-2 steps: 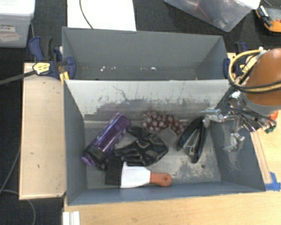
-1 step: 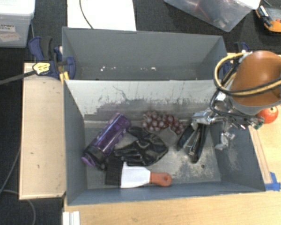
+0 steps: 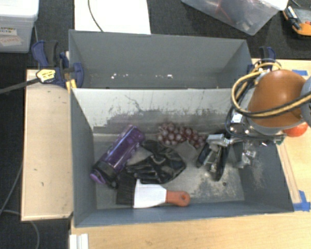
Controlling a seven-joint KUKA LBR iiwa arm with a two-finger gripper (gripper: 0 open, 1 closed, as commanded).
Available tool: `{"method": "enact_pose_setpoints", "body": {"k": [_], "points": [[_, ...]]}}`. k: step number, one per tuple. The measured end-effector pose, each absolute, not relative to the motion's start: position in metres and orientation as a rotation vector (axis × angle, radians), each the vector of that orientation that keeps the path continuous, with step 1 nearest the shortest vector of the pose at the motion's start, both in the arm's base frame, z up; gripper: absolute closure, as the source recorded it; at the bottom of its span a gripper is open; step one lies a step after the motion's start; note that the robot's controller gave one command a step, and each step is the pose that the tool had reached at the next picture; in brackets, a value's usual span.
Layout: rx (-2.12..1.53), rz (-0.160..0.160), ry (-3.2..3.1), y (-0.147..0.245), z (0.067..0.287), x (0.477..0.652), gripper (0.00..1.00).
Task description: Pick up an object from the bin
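Observation:
My gripper point(image 3: 208, 170) hangs low over the bin's right half, fingers open and pointing down at the bare scuffed floor, with nothing between them. A bunch of dark red grapes point(image 3: 179, 134) lies just to its left, near the back wall. A crumpled black glove point(image 3: 155, 164) rests in the middle of the bin, left of the gripper. In front of the glove lies a brush point(image 3: 154, 196) with a white body, black bristles and an orange handle end that points toward the gripper.
A purple bottle-shaped thing point(image 3: 116, 153) lies tilted against the left wall, touching the glove. The arm with its orange cover and looped cables comes in over the right rim. Bare floor lies under and to the right of the gripper.

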State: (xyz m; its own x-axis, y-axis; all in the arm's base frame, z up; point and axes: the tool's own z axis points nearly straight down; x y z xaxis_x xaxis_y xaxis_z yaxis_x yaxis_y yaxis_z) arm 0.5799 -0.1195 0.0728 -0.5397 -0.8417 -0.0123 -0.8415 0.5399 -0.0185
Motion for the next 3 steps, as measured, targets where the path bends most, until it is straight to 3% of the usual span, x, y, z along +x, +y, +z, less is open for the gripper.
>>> {"method": "enact_pose_setpoints", "body": {"k": [1,3], "points": [[-1.649,-0.013,2.657,-0.105,0.075,0.592,1.00],[-1.646,-0.009,2.661,-0.105,0.086,0.590,1.00]]}}
